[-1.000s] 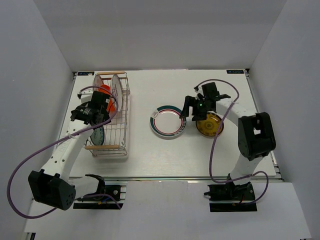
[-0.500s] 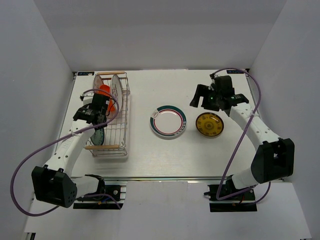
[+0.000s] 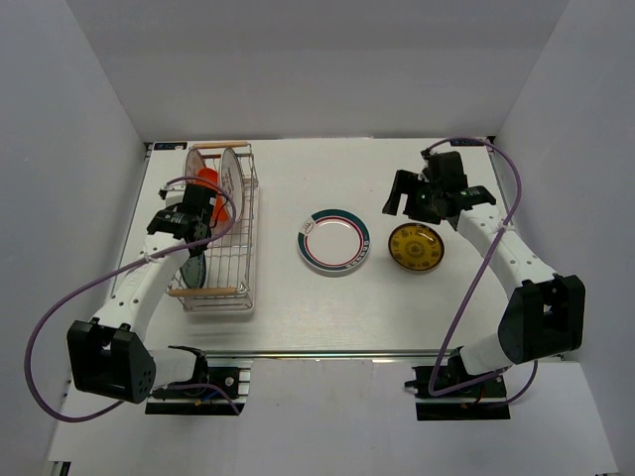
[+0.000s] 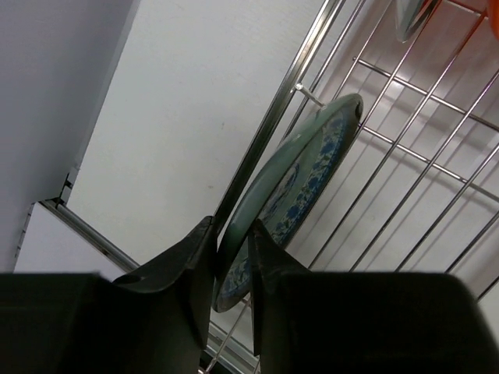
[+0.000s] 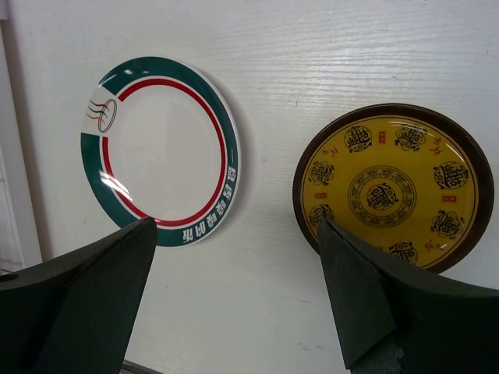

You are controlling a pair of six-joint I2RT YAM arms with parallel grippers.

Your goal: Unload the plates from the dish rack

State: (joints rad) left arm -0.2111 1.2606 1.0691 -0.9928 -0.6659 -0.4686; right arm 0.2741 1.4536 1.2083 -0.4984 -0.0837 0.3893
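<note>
My left gripper (image 4: 230,227) has gone from wide open a second ago to pinched on the rim of the teal-blue plate (image 4: 304,171), one finger on each face, right at its near edge. That plate stands on edge at the near end of the dish rack (image 3: 248,213), leaning against the left side wires. The orange-red plate (image 3: 205,179) and a white plate (image 3: 234,171) stand upright further back. Over on my right, big change: that arm was folded low over the yellow plate (image 5: 394,187) a second ago, and now it has stretched out toward the far side with the wrist lifted clear. The yellow plate lies flat on the table (image 3: 298,297), just right of the green-banded plate (image 5: 160,160), the two near each other but not touching. My right gripper (image 5: 236,227) is spread wide, holding nothing, looking down at a slant on the gap between those two plates. My left arm reaches up along the rack's left side, forearm angled forward, wrist tipped down into the basket beside the near wooden handle (image 3: 203,292).
</note>
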